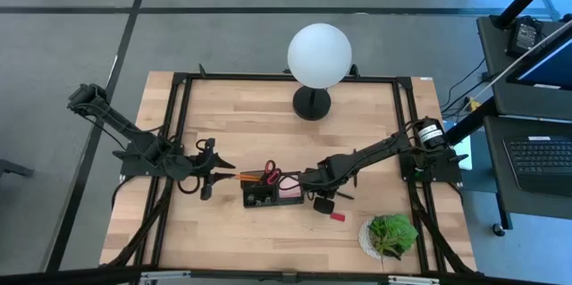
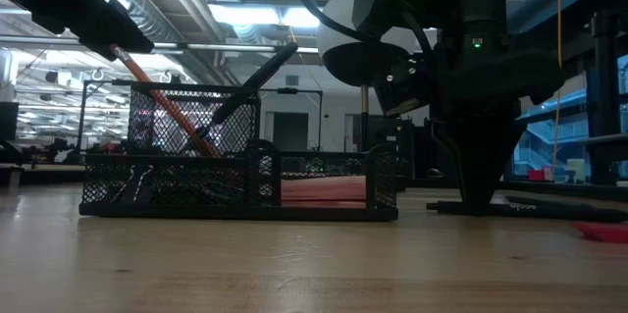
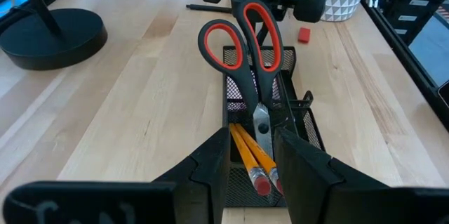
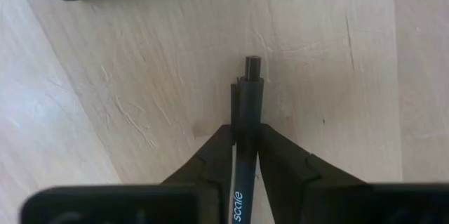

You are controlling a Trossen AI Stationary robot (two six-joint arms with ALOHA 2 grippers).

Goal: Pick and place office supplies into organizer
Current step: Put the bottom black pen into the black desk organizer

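Organizer (image 1: 271, 193) sits mid-table between your two arms, front of centre. Left to right: left gripper (image 3: 254, 155) hangs just off the organizer's left end, fingers apart, with two orange pencils (image 3: 250, 157) and the tip of the red-handled scissors (image 3: 245, 48) showing between them; whether it touches them, you cannot tell. Scissors and pencils lean in the tall mesh cup. Right gripper (image 4: 245, 152) is down at the table just right of the organizer, fingers pinched on a black pen (image 4: 247, 104) lying flat on the wood.

Risks, as judgement: the grip looks near one end, so the pen may swing or slip on lift; leaning scissor handles could block the pen's drop into the cup.

Around: red eraser (image 1: 337, 216) loose right of the organizer, potted plant (image 1: 391, 234) farther right, globe lamp (image 1: 319, 54) behind, well apart.
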